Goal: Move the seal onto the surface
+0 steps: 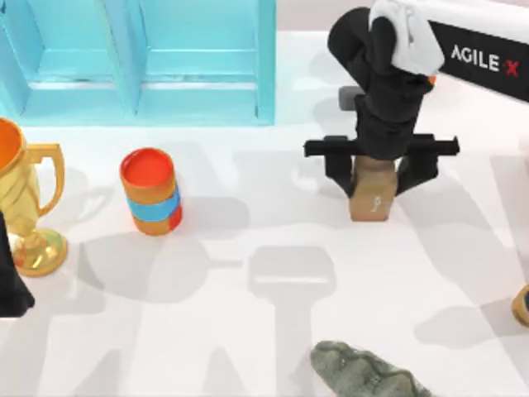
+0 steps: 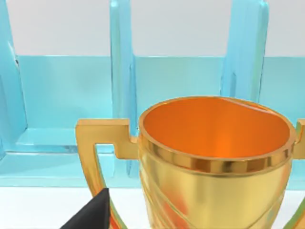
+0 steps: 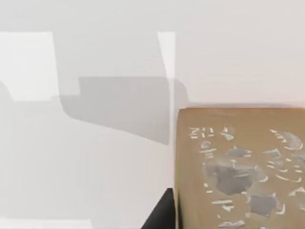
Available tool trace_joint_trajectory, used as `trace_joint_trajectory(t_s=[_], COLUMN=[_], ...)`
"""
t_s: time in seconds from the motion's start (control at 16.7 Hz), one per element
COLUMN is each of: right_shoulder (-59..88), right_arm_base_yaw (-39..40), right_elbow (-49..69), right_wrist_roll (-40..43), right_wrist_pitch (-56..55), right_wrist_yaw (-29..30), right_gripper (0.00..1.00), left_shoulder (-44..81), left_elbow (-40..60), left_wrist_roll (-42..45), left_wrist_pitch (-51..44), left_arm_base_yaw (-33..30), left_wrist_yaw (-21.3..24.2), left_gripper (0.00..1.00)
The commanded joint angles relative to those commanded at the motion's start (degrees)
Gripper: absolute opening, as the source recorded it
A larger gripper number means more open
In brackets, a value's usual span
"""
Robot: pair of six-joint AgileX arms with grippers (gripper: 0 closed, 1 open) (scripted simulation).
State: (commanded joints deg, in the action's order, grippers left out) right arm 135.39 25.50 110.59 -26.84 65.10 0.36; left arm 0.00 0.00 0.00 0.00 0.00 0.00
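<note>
Right end effector [image 1: 378,176] straddling seal [image 1: 371,197]

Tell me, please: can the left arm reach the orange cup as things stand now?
Probably yes, but not straight across. The left gripper sits at the table's left edge, and the orange cup stands upright nearby; the gold trophy stands across that path.

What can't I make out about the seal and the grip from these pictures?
- Seal top: hidden under the right gripper in the top view.
- Whether the seal touches the surface: not visible.
- Seal's far side: cut off by the right wrist view's edge.
- Left gripper: cut off by the top view's edge.
</note>
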Motion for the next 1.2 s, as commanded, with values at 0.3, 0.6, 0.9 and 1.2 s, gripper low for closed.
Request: trace_joint_trajectory(t_s=[0.3, 0.6, 0.9, 1.2], right_shoulder=[0.0, 0.0, 0.7, 4.9], right_arm_base_yaw=[0.0, 0.0, -0.2, -0.3], right_elbow=[0.0, 0.0, 2.1, 17.5], right_wrist_roll=[0.0, 0.0, -0.2, -0.5], right_wrist_pitch=[0.0, 0.0, 1.9, 14.9], right_wrist_yaw=[0.0, 0.0, 0.0, 0.0], right_gripper=[1.00, 1.00, 1.00, 1.00], left_shoulder=[0.0, 0.0, 0.0, 0.0], left_elbow=[0.0, 0.0, 0.0, 0.0], left_wrist_roll=[0.0, 0.0, 0.0, 0.0], left_wrist_pitch=[0.0, 0.0, 0.0, 0.0], left_arm_base_yaw=[0.0, 0.0, 0.0, 0.0], left_wrist_yaw=[0.0, 0.0, 0.0, 0.0], left_gripper=[1.00, 1.00, 1.00, 1.00])
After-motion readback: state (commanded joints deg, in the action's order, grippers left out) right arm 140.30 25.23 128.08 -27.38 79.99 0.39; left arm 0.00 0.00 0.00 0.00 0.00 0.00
